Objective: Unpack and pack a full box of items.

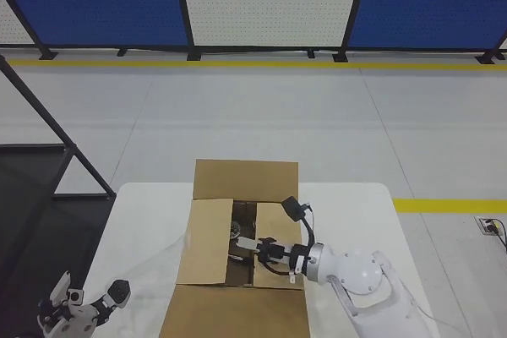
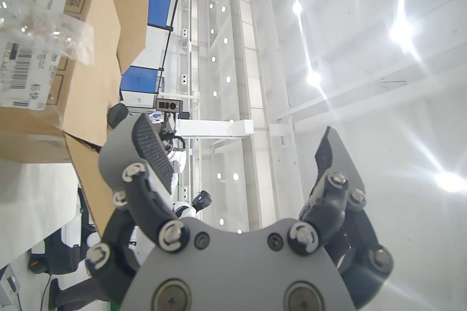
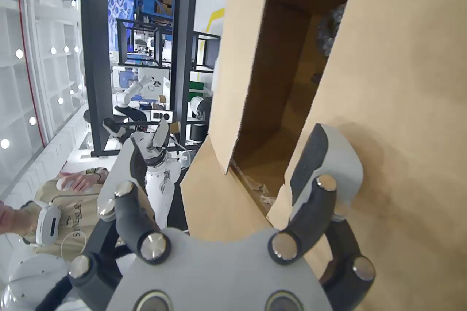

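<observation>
1. Box (image 1: 245, 179) of plain brown cardboard stands in the middle of the white desk (image 1: 144, 220), with two top flaps folded outward, two leaning inward and a dark interior
2. Flaps at the far and near ends lie nearly flat; the left flap (image 1: 204, 241) leans in over the opening, and the right flap (image 1: 280, 226) slants beneath the right arm
3. Something crinkled and grey (image 3: 330, 28) lies deep inside against one wall; what it is cannot be told
4. Seen from the left wrist, the box's outer side carries white printed labels (image 2: 22, 61) and a loose piece of clear plastic wrap (image 2: 62, 28)
5. Right tool (image 1: 266, 251) sits at the right flap's free edge, above the opening, with its fingers spread and pinching nothing; one finger (image 3: 321, 159) rests against the flap's face
6. Left tool (image 1: 91, 293) hangs at the desk's near left edge, well apart from the box, its fingers spread wide and empty
</observation>
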